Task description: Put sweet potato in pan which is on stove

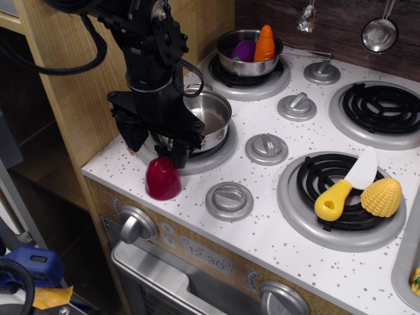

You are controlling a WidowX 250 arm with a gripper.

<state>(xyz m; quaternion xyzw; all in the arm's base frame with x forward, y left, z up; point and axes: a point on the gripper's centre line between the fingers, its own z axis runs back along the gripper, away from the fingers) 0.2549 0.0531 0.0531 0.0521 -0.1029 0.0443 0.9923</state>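
Note:
The dark red sweet potato (163, 178) lies on the white speckled stove (275, 223) near the front left corner. The steel pan (211, 117) sits on the front-left burner just behind it. My black gripper (156, 149) hangs over the near left rim of the pan, directly above and behind the sweet potato. Its fingers (179, 155) are spread apart and hold nothing; the right fingertip is just above the sweet potato's top.
A second steel pot (248, 52) with a purple toy and an orange carrot stands on the back-left burner. A yellow-handled toy knife (344, 190) and a yellow corn (381, 197) lie on the front-right burner. Grey knobs (229, 200) line the middle. A wooden wall stands at left.

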